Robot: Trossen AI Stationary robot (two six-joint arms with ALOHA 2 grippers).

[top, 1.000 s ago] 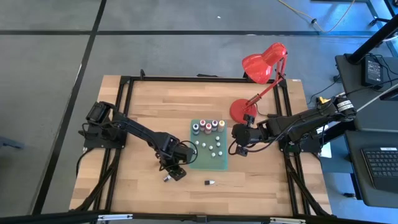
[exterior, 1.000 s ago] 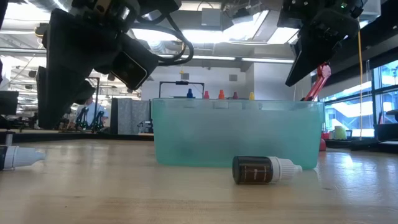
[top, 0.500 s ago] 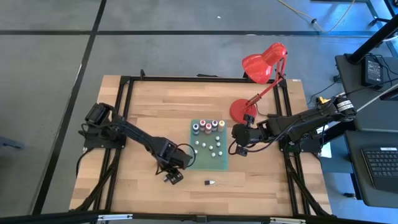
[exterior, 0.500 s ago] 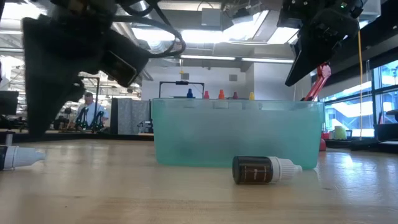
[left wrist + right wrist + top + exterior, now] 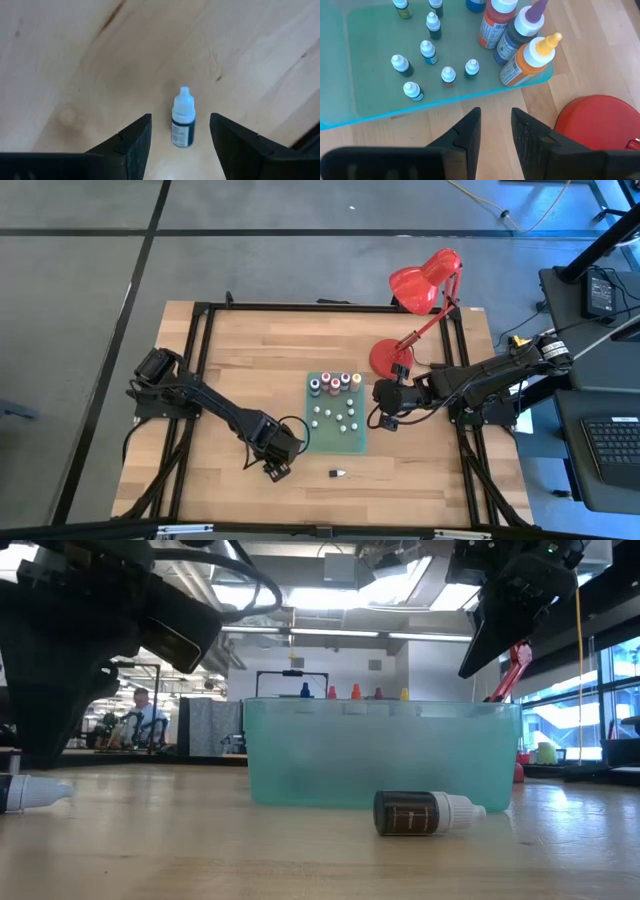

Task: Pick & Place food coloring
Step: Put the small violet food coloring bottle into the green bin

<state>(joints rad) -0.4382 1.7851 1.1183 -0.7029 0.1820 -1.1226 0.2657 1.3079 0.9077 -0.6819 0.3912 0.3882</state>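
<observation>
A small dark food-coloring bottle with a white cap lies on its side on the wood. My left gripper is open, pointing down over it with one finger on each side, apart from it; in the high view the left gripper covers it. This bottle also shows at the low view's left edge. A second dark bottle lies loose near the tray's near side. Tall bottles and tiny ones stand in the green tray. My right gripper hovers at the tray's right edge, open by a narrow gap.
The red desk lamp stands with its base just beyond the tray's far right corner and its head over the far edge. A black frame rims the table. Bare wood lies left of and nearer than the tray.
My left gripper has moved toward the table's near edge and slightly left, lowering until it stands over the lying bottle, which has stayed in place. My right arm and the other bottles have kept still.
</observation>
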